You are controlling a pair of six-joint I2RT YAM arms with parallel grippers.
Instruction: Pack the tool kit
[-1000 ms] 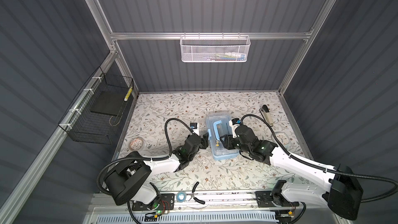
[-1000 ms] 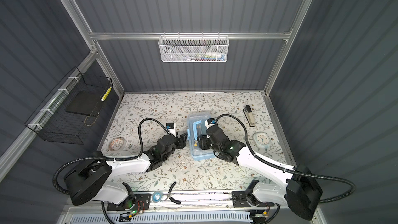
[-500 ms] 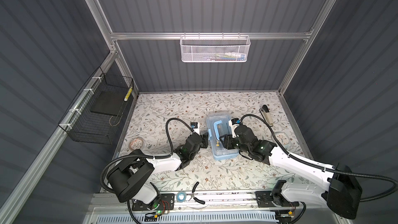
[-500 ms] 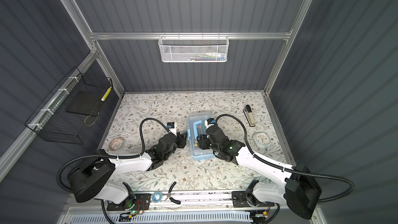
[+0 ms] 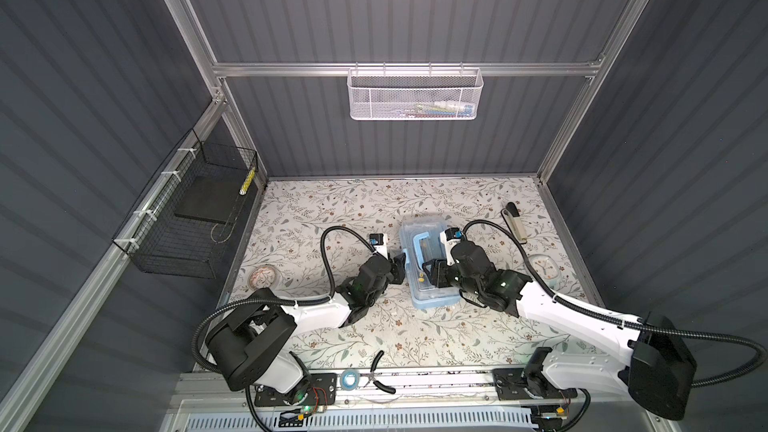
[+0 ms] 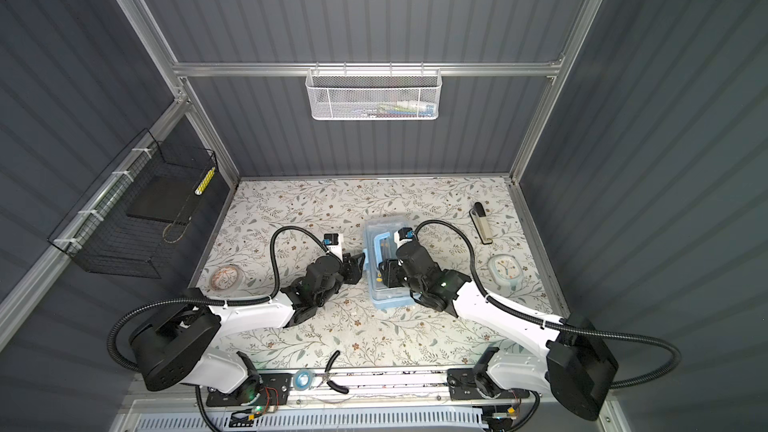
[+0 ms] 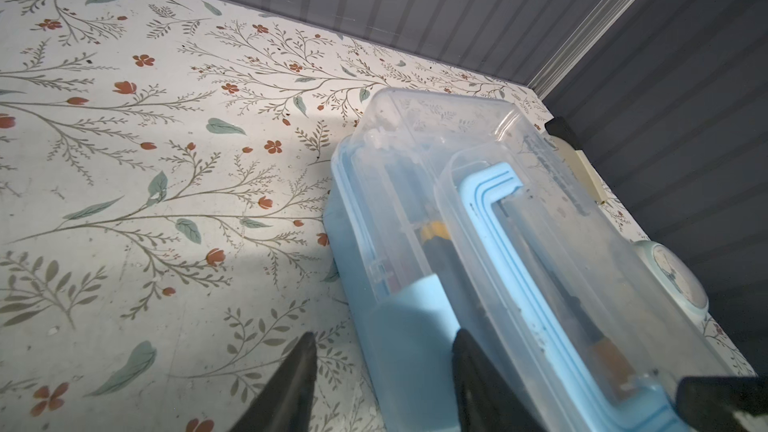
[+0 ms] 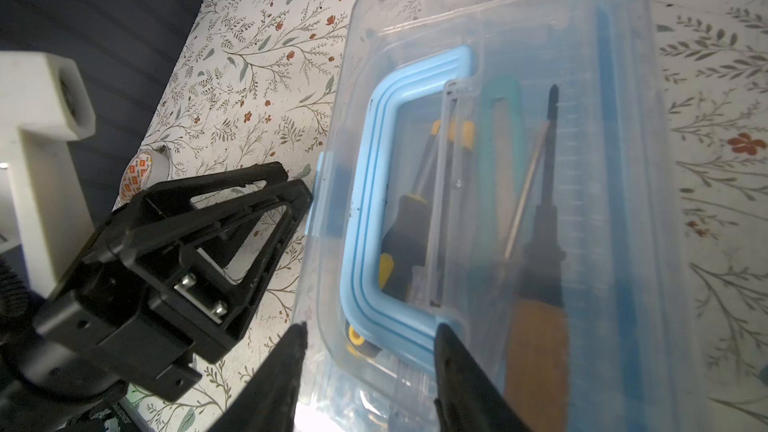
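The flowered bench point(image 5: 332, 209) lies between grey slatted walls, and the tool box point(image 5: 434, 299) sits near the middle of both top views, its clear lid down over screwdrivers point(image 8: 405, 234). My left tool point(image 7: 382, 334) is spread around the blue latch point(image 7: 409, 317) on the box's side, with one finger clear of it over the bench. My right tool point(image 8: 370, 326) straddles the lid's rim by the handle point(image 8: 360, 201); whether it pinches, I cannot tell.

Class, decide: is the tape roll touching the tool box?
Apart. In both top views, patterned table separates the tape roll from the tool box.
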